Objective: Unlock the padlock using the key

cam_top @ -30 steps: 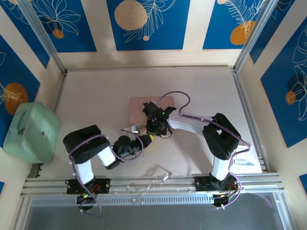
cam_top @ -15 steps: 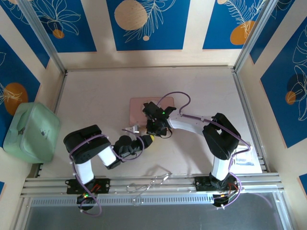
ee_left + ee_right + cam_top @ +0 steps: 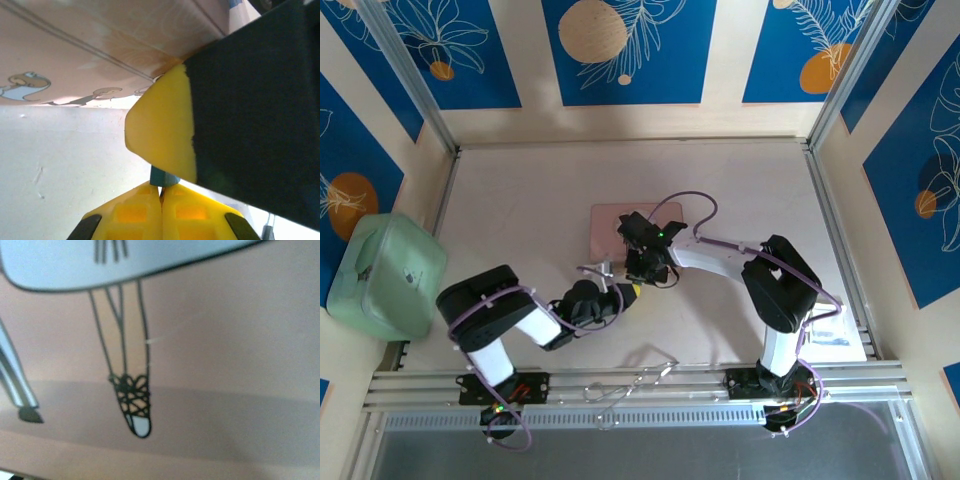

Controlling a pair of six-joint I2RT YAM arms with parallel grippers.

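Left arm folded low, left gripper (image 3: 161,199) pinched closed beside pink tin (image 3: 608,222); right gripper (image 3: 642,272) over it, opening unclear.

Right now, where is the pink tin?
In the top view the pink tin lies flat near the middle of the table, a little left of centre, its near right part covered by the right arm.

From above, the right arm (image 3: 705,255) hides the near right part of the tin (image 3: 608,228). The right wrist view gives its cartoon blurred and cut off by the edges. A blue bit (image 3: 161,176) at the left gripper (image 3: 161,192) is mostly hidden.
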